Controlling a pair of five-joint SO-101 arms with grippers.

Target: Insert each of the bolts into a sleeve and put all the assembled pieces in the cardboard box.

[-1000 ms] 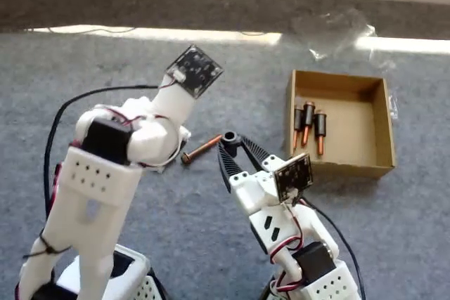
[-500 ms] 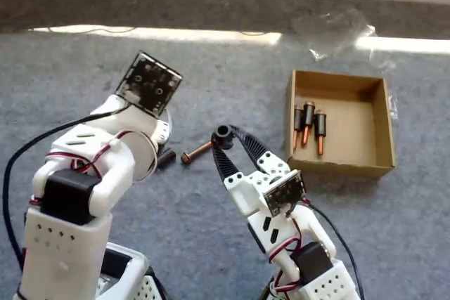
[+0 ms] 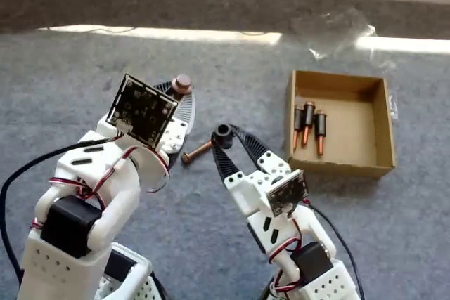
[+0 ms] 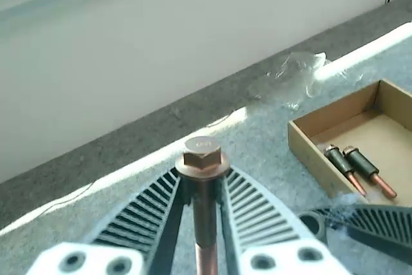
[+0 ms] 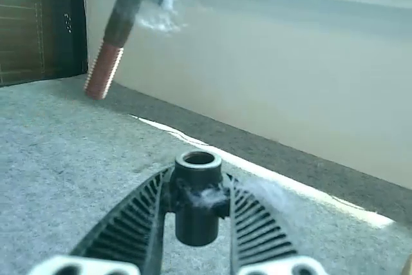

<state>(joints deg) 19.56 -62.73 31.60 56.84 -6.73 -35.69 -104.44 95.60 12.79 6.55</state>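
Two bolts are loose, and there are two free sleeves, three assembled pieces and one cardboard box (image 3: 380, 168).

The three assembled pieces (image 3: 308, 121) lie side by side on the box floor near its wall nearest the arms. Their black sleeves sit toward the far wall and their copper tips toward the near wall.

The left gripper (image 3: 181, 93) is clamped on one bolt (image 3: 182, 83), its fingers (image 4: 254, 214) only narrowly apart around the shank. The hex head sits just past the fingertips and the shank runs back between them. From the right wrist camera, the threaded end hangs downward at a slight tilt.

The right gripper (image 3: 223, 140) is closed on one black sleeve (image 3: 223, 131), pinching it across its body near the fingertips. The sleeve stands close to upright with its open bore facing up.

The second bolt (image 3: 199, 150) lies flat on the grey carpet (image 3: 394, 230) between the two grippers. Its head points toward the left arm and its shank angles toward the sleeve, the tip just beside the right gripper.

The box stands apart from both arms, beyond the right gripper. A crumpled clear plastic bag (image 3: 337, 29) lies behind it.
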